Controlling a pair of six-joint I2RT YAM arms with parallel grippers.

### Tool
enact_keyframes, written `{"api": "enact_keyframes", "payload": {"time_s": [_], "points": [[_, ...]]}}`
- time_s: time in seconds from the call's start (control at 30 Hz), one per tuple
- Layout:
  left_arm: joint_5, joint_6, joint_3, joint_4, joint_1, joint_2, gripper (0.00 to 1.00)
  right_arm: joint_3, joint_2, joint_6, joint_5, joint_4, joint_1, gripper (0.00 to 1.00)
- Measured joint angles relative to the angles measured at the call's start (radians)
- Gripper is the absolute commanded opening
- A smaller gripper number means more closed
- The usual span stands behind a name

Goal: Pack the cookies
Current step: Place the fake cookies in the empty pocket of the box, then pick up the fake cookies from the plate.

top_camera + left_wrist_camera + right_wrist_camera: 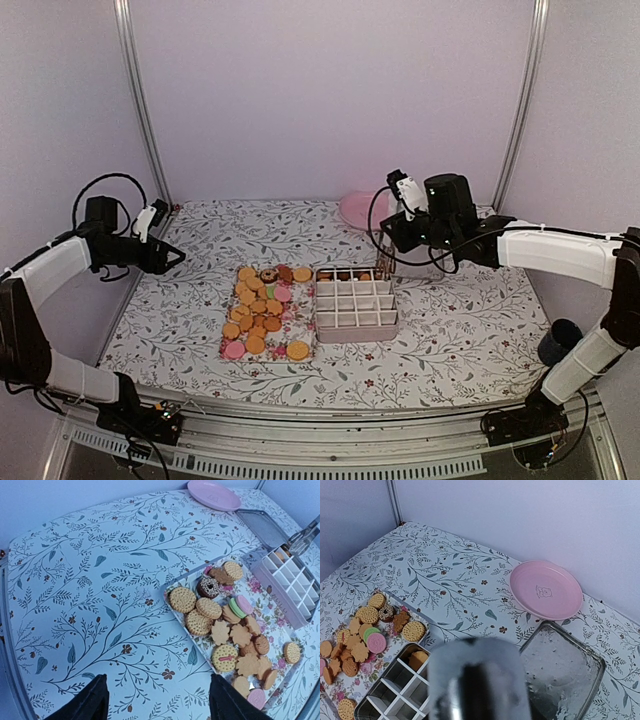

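While the left tool (157, 702) hangs released, the cookies (225, 625) lie well ahead; right tool (384, 262): cannot tell.

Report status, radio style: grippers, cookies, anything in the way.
Left gripper open, empty. Right gripper at divided box, jaws unclear. Cookies mostly on floral tray, few boxed. Nothing obstructing.

Cool, even, diffuse light leaves only faint shadows on the tabletop (450, 330). The left wrist view bows the tabletop's edges but shows the cookies (208, 608) sharp. A grey shape (480, 680) close to the right wrist lens is badly blurred. The overhead view is slightly soft.
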Motion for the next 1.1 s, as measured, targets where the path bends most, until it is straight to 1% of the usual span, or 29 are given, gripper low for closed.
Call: {"api": "enact_keyframes", "payload": {"time_s": [0.1, 0.27, 0.43, 0.63, 0.83, 0.97, 1.1], "points": [[-0.006, 0.001, 0.000, -0.001, 0.000, 0.000, 0.70, 0.001, 0.000, 0.000, -0.006, 0.000, 0.000, 0.30], [-0.020, 0.001, 0.005, -0.013, 0.000, 0.000, 0.70, 0.013, -0.002, -0.001, -0.018, -0.003, 0.000, 0.30], [-0.034, 0.002, 0.045, -0.047, 0.000, 0.002, 0.70, 0.026, -0.029, 0.000, -0.020, -0.002, 0.023, 0.30], [-0.043, 0.001, 0.069, -0.063, 0.004, 0.002, 0.70, 0.089, -0.021, 0.000, -0.019, 0.006, 0.143, 0.29], [-0.053, 0.005, 0.064, -0.076, 0.023, 0.002, 0.71, 0.206, 0.060, 0.031, -0.021, 0.017, 0.282, 0.29], [-0.059, 0.011, 0.064, -0.085, 0.047, 0.000, 0.75, 0.256, 0.128, 0.047, -0.028, 0.017, 0.338, 0.29], [-0.069, 0.019, 0.064, -0.088, 0.073, -0.012, 0.85, 0.278, 0.184, 0.059, -0.040, 0.016, 0.370, 0.29]]}}
